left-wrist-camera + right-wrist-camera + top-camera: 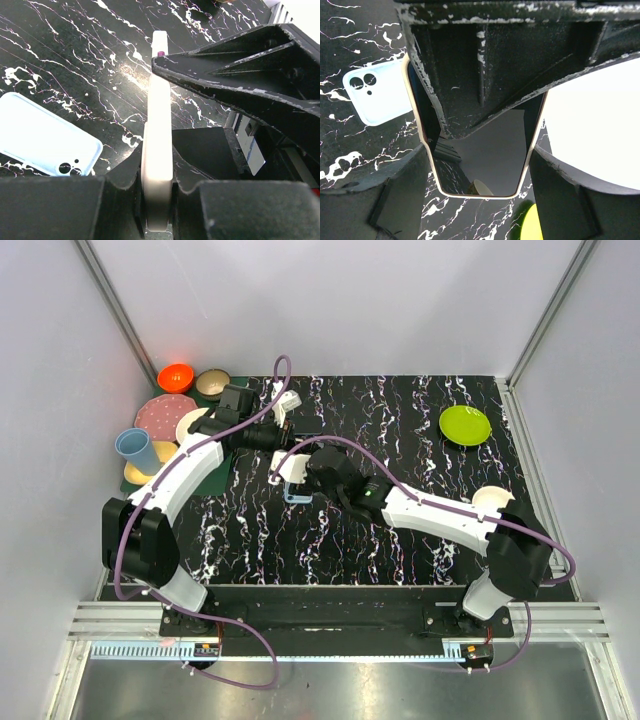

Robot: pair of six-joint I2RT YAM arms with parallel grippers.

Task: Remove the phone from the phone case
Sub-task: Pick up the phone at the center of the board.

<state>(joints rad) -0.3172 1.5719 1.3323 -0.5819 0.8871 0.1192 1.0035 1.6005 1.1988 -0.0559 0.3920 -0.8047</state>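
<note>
Phone is up off the tabletop, on edge and bare. The pale blue phone case lies flat just beside and below it, dark tabletop showing through its lens holes, so the separation looks done. Left pincer is closed on the phone's two faces. Right pincer is spread wide across the phone's width, a finger at each long edge, and appears to be gripping. Judgement: what remains is to set the phone down apart from the case. Two arms on one rigid slab can fight, so only one should carry it; the other should release first and back straight off. Lower slowly, tip flat, and land on bare tabletop well clear of the case. A slip from the glossy faces is the risk.
</note>
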